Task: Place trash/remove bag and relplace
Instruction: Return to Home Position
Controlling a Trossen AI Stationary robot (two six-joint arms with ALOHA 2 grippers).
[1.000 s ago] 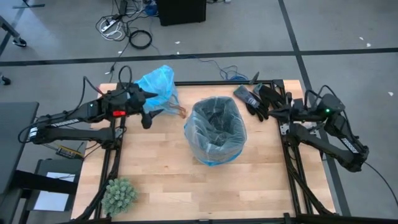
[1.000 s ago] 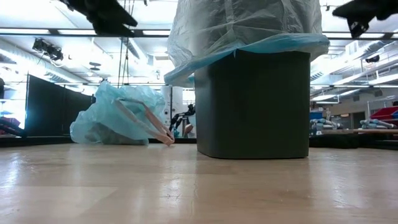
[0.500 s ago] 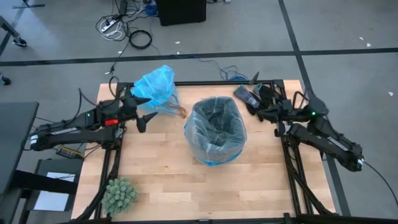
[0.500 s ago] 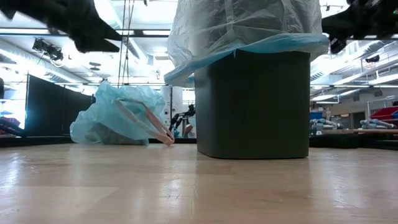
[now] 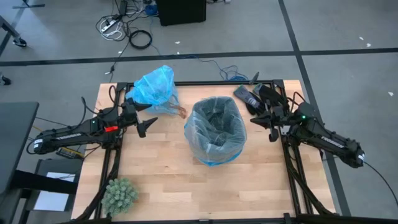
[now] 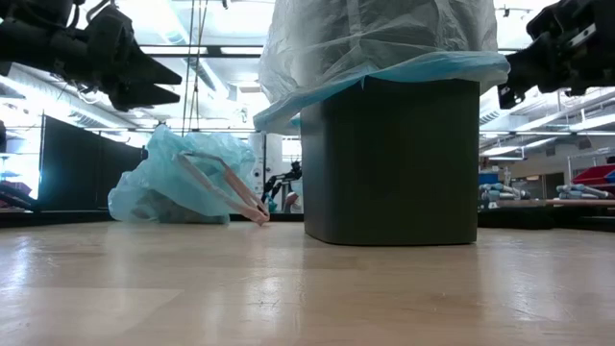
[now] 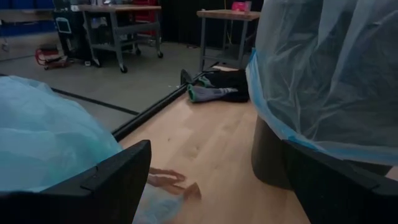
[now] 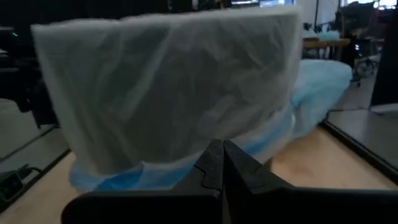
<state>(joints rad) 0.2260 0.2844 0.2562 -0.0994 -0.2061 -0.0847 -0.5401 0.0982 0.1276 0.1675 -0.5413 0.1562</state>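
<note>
Lying at the back of the tabletop [image 5: 161,177], the sky-blue bag [image 5: 154,87] is seen beside the lined bin [image 5: 214,132]. The left claw [image 7: 214,154] is held wide open and empty; the right claw [image 8: 219,150] is pinched closed, empty.

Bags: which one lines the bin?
The paler grey-blue bag, folded over the rim of the dark bin; the bright sky-blue bag lies on the table.

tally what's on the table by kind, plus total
Plastic bags: 2, the sky-blue bag and the paler liner in the bin
Bins: 1, the dark bin
Green plant balls: 1
Dark piles: 1, back right corner
Total: 5
</note>
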